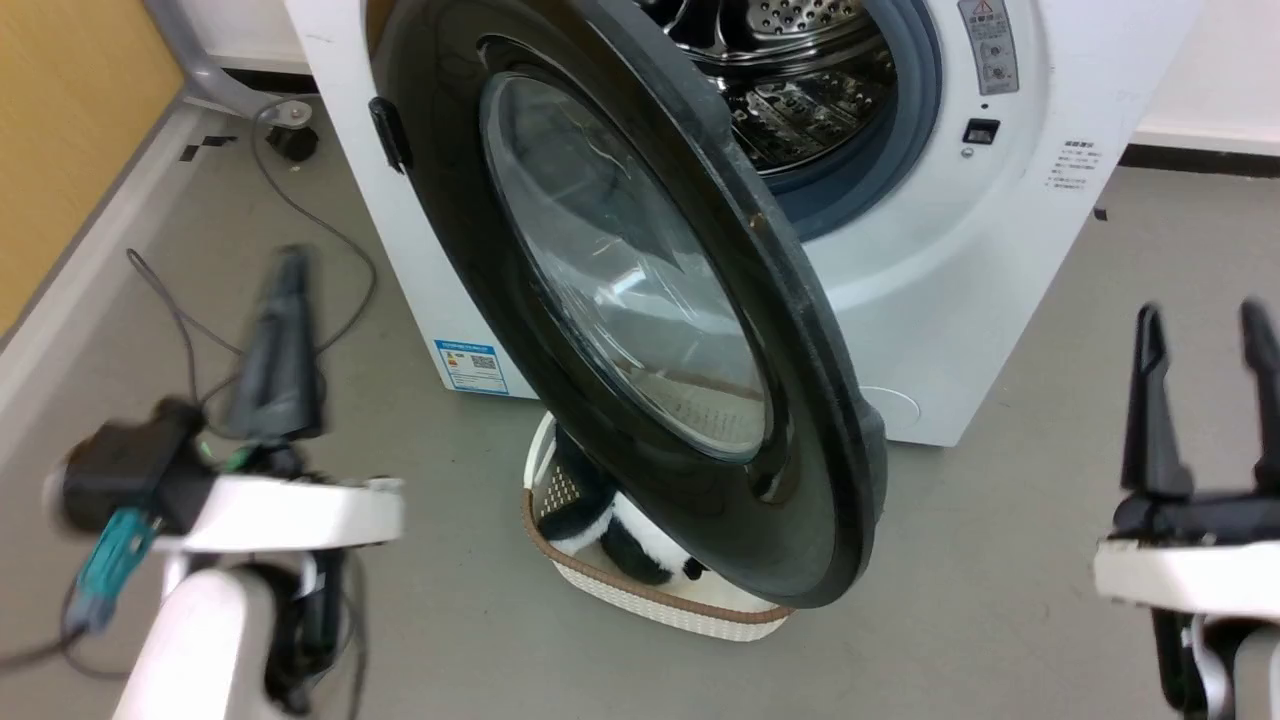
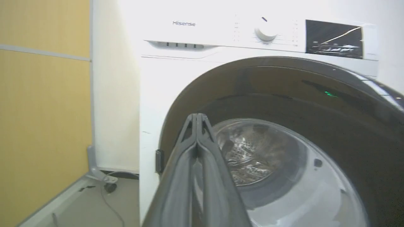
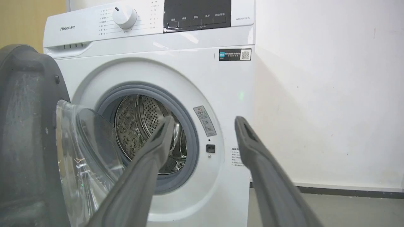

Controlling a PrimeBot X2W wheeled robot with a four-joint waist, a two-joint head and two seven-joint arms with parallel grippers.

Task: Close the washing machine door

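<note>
Two grippers empty: my left gripper [image 1: 288, 270] pinched shut, right gripper [image 1: 1203, 315] spread wide; washing machine door [image 1: 620, 300] half open, neither touching it. Risk: left skids on gloss, door never latches.

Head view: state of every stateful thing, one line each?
washing machine door: open, swung partway out, not latched.
drum: visible part holds no laundry.
left gripper: shut, empty.
right gripper: open, empty.
basket: on the floor under the door, holding a black-and-white plush.
</note>
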